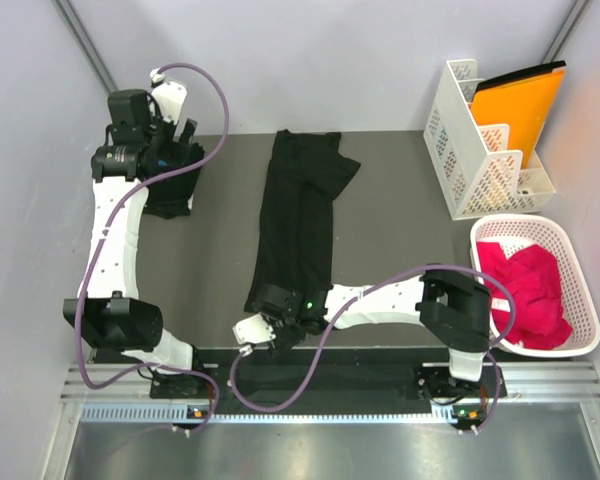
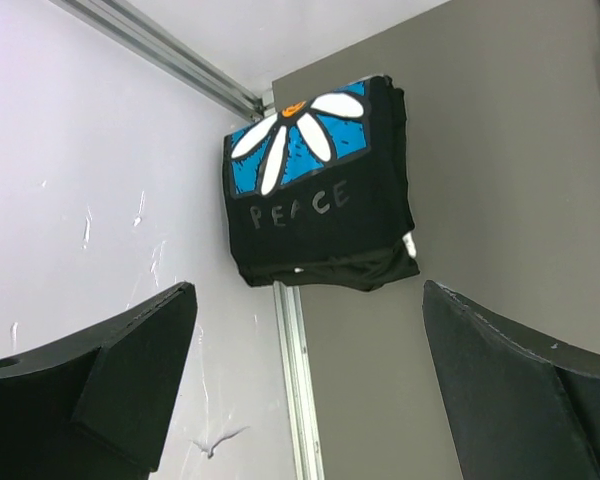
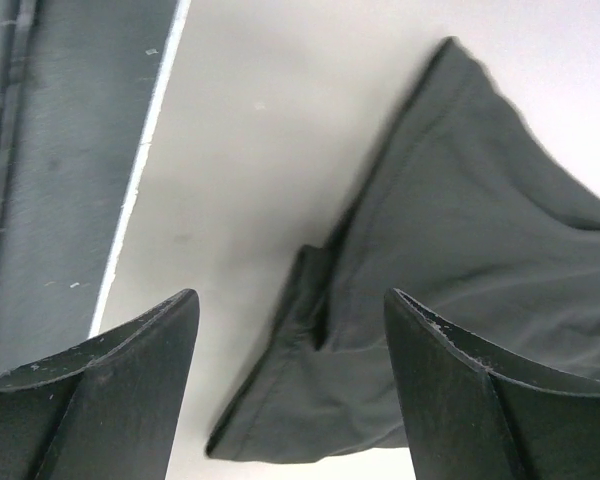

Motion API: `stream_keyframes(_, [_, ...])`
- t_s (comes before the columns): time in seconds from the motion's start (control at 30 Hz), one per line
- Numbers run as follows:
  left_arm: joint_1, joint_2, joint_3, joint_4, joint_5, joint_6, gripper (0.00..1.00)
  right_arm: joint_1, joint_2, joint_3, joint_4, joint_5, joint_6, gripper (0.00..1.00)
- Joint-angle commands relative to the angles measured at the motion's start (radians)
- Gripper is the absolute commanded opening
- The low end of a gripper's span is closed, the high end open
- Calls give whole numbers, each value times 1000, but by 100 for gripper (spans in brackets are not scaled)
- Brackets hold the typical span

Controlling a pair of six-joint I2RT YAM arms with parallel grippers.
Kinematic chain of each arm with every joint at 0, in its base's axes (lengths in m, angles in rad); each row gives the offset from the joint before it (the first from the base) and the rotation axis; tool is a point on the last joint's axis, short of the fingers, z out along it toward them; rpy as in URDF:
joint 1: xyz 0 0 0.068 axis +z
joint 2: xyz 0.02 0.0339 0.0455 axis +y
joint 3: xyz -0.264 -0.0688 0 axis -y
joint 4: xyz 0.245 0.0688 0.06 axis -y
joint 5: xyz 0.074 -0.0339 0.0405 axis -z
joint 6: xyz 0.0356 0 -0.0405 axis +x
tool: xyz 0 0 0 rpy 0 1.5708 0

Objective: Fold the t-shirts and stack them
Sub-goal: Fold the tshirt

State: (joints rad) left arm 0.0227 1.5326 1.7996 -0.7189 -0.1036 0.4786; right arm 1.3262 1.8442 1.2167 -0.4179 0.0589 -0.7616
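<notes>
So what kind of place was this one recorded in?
Likely a lab robot cell: a dark table boxed in by plain white panels on aluminium struts, with a laundry basket and file rack at one side.

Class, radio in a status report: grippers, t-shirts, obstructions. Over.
Left gripper open above folded daisy-print t-shirt. Right gripper open over near end of long black t-shirt. Nothing blocking either gripper.

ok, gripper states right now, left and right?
Left gripper: open, empty, facing the folded shirt.
Right gripper: open, empty, at the long shirt's near end.
</notes>
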Motion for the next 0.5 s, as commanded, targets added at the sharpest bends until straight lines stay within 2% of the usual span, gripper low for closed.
stream_keyframes(0.0, [-1, -42, -16, 30, -22, 20, 99, -8, 15, -2, 119, 59, -12, 75])
stream_keyframes(0.47, [0, -8, -3, 70, -4, 63, 99, -39, 85, -20, 182, 70, 15, 72])
